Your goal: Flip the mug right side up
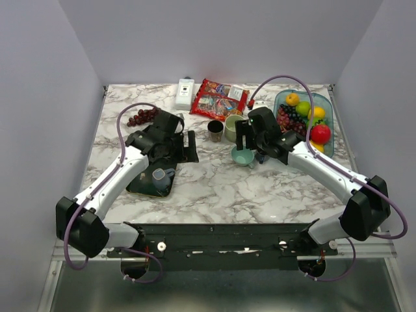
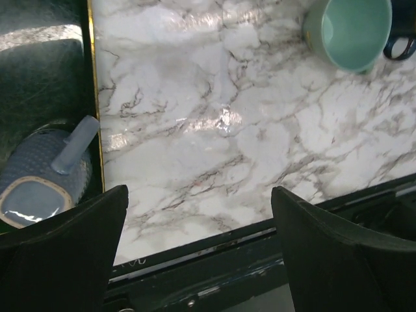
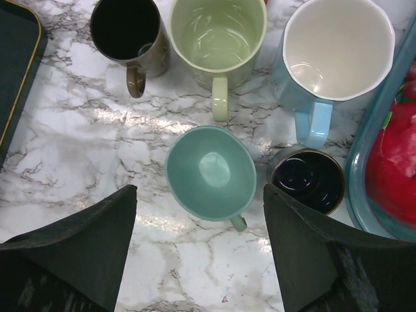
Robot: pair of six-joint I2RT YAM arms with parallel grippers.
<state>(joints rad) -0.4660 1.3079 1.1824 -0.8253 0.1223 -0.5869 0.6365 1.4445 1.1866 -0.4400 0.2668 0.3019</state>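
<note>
On my feed, a blue-grey dimpled mug [image 2: 49, 172] rests on a dark gold-edged tray [image 2: 39, 78] at the left of the marble surface [image 2: 227, 130], its base turned toward the left wrist camera and its handle outward, not upright. I cannot tell if it is tipped or fully inverted. Beside the tray, the left gripper [image 2: 198, 189] hangs over bare marble, jaws spread wide and empty. Farther in, the right gripper [image 3: 200, 188], equally wide and holding nothing, hovers above an upright teal ceramic mug [image 3: 209, 170]. Behind it stand a brown mug [image 3: 127, 29], a pale green mug [image 3: 218, 36] and a light blue mug [image 3: 338, 45]. A red snack packet [image 1: 218, 99] lies at the far edge.
</note>
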